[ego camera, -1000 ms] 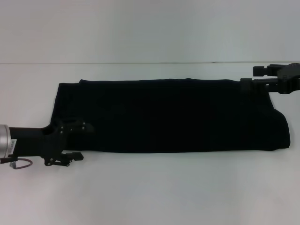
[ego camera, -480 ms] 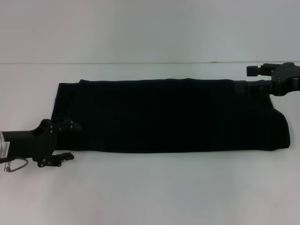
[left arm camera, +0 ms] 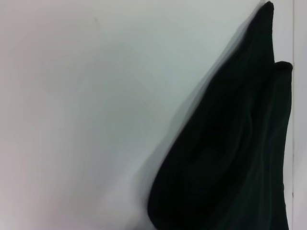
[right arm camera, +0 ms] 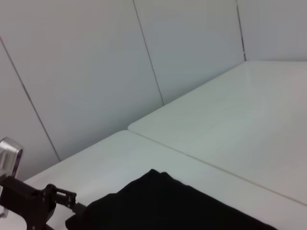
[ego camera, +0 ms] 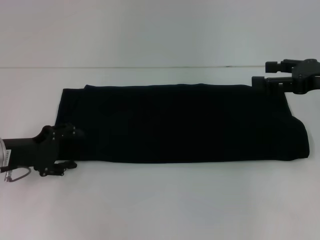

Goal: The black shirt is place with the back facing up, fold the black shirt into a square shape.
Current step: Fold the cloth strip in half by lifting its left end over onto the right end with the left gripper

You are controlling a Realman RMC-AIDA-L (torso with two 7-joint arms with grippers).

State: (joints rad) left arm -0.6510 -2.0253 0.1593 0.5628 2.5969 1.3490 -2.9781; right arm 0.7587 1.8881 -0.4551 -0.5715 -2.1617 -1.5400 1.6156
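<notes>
Nearest the robot, a broad strip of bare white table [ego camera: 165, 205] runs the whole width in front of the black shirt [ego camera: 180, 122], giving open room along the near side. The left gripper [ego camera: 67, 150] sits low at the near left corner of the cloth; its upper finger overlaps the shirt's left end while the lower finger lies just off the near hem on bare table. The two fingers stand apart, so the claw looks released, and no fabric is seen lifted between them.

The black shirt lies flat as a long band across the middle of the table, folded lengthwise. Its near edge is a fairly straight line from left to right. The left end is squared, with a doubled corner showing at the far left; the left wrist view shows two layered points of cloth [left arm camera: 240, 158] beside bare table. The right end bulges outward in a rounded fold at the near right and narrows toward the far right corner.

Farther back, the right gripper [ego camera: 267, 79] is at the shirt's far right corner, its fingers parted and pointing left, released, well above the cloth. Beyond the far hem another strip of bare table reaches a seam with a second white table. From the right wrist view the shirt's end [right arm camera: 168, 206] and the left gripper [right arm camera: 67, 197] show far off.
</notes>
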